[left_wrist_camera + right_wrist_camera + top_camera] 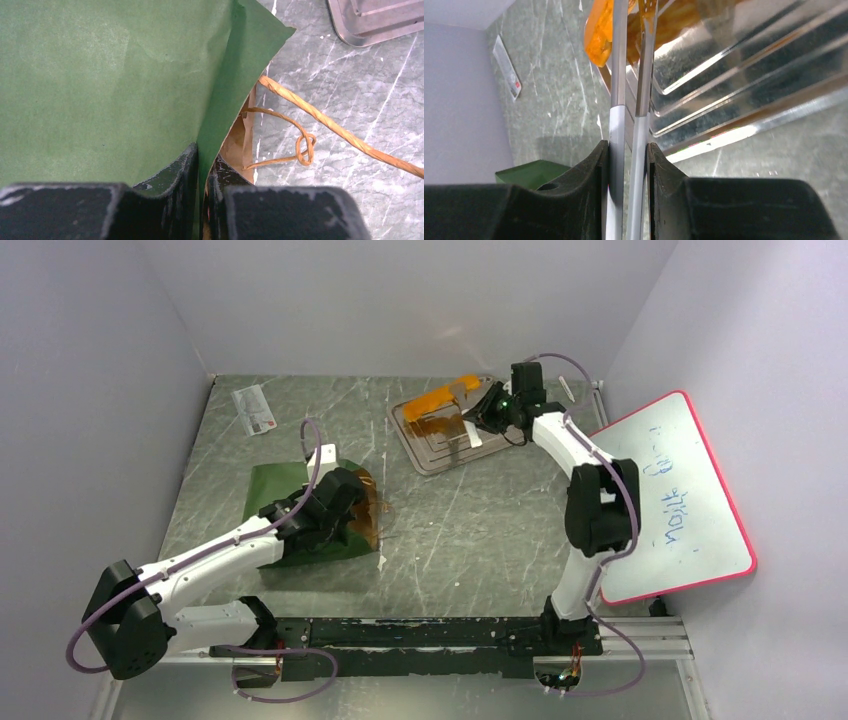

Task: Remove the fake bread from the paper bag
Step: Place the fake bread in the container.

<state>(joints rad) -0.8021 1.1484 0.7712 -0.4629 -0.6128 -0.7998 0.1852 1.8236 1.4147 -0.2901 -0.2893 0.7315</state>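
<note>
The dark green paper bag (283, 492) lies on its side at the left of the table, its mouth facing right. My left gripper (345, 508) is shut on the bag's upper mouth edge (220, 100), with the brown inside and the tan cord handles (330, 125) showing beside it. My right gripper (497, 405) is shut on a pair of silver and white tongs (616, 100). The tongs pinch a long orange baguette (447, 394) over the grey metal tray (437, 456). The bread's golden reflection shows on the tray. Any bread inside the bag is hidden.
A white card (253, 410) lies at the back left. A whiteboard with a red rim (670, 500) leans at the right. The tray's corner (380, 20) shows just beyond the bag mouth. Grey walls close in the left, back and right.
</note>
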